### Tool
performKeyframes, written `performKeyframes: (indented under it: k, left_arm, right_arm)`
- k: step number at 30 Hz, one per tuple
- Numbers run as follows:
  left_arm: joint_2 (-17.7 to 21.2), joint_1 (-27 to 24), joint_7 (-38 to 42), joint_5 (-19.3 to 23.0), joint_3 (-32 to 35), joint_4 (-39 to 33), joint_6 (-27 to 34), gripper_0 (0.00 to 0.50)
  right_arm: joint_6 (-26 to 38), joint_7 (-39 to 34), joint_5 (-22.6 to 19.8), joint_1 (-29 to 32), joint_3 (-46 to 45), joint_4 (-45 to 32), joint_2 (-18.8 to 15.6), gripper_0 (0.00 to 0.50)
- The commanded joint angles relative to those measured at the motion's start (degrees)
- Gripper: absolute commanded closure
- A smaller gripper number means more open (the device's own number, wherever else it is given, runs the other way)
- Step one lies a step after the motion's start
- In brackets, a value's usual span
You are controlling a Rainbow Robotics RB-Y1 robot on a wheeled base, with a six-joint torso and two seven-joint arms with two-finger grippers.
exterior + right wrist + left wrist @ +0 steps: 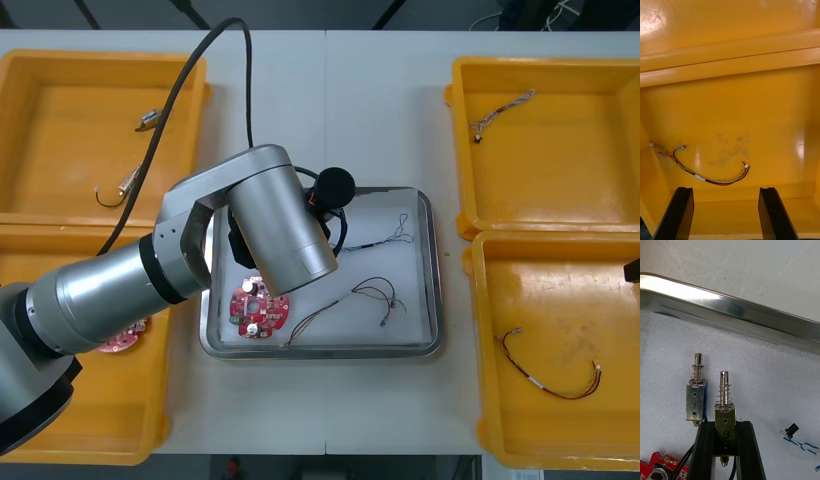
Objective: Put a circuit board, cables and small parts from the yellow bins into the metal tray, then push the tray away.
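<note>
— What does the left gripper (725, 426) have?
— A metal part (725, 413), clamped between the jaws, its sprung pin pointing ahead at the tray rim (733, 311).
— And around it?
— A second part (696, 399) lies just beside one jaw, with the board (660, 465) by that jaw's base. A blue-white cable (801, 444) lies off the other jaw.

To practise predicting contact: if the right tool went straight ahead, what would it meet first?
Probably the red and yellow cable on the yellow plastic bin's floor, just beyond the open right tool; depth unclear.
</note>
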Motion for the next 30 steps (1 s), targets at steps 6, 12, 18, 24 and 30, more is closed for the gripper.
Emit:
performKeyframes:
  k: [6,12,18,24,30]
  left_arm:
    - [-1.44,0.74,3.21,-1.15,-0.95,-0.44,-1.07,0.284]
    - [-1.44,0.66,3.47,-1.50,-0.86,-0.53,-1.34,0.232]
    - [-1.00,0.39,3.56,-1.59,-0.42,-2.29,-0.81,0.195]
    - [1.20,-1.63,3.12,4.03,2.48,-7.39,2.62,0.179]
    - [6.12,-4.09,1.89,13.88,8.10,-13.72,6.31,0.155]
  right_arm:
    - [0.21,-0.79,-0.17,0.57,-1.60,-1.50,-1.61,0.000]
    - [0.21,-0.79,-0.17,0.57,-1.60,-1.50,-1.61,0.000]
    - [0.21,-0.79,-0.17,0.57,-1.60,-1.50,-1.61,0.000]
    - [0.21,-0.79,-0.17,0.57,-1.60,-1.50,-1.61,0.000]
    - [0.21,-0.53,-0.78,1.36,0.34,-1.33,-1.43,0.000]
